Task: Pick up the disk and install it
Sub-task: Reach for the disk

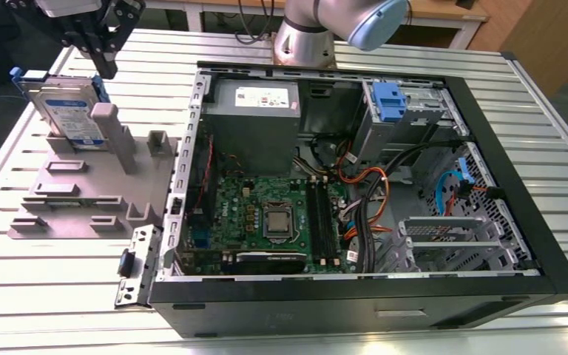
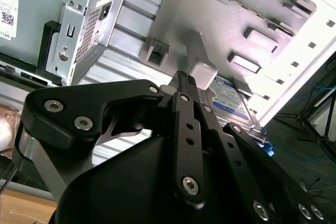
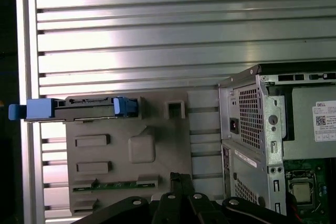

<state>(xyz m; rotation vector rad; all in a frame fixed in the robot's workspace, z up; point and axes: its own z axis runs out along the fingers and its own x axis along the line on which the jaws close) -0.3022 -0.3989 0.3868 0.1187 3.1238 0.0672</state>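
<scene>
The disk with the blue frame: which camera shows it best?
The exterior view: the disk stands upright in the grey holder, its label facing the camera. The first wrist view shows it edge-on; in the second wrist view the gripper hides part of it.

Exterior view high, oblique; both wrist views share grey fixture (image 3: 121,124) (image 2: 220,19).

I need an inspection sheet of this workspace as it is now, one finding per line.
Surface: ribbed aluminium table, bearing a grey plastic fixture plate.
Job's things: silver hard drive in blue plastic carrier, upright on the plate.
Clutter: open black computer case.
Grippers: black end effector, shut, empty, apart from the drive.
Cables: orange and black wires inside the case.
Surroundings: brown wooden furniture behind the table.
</scene>
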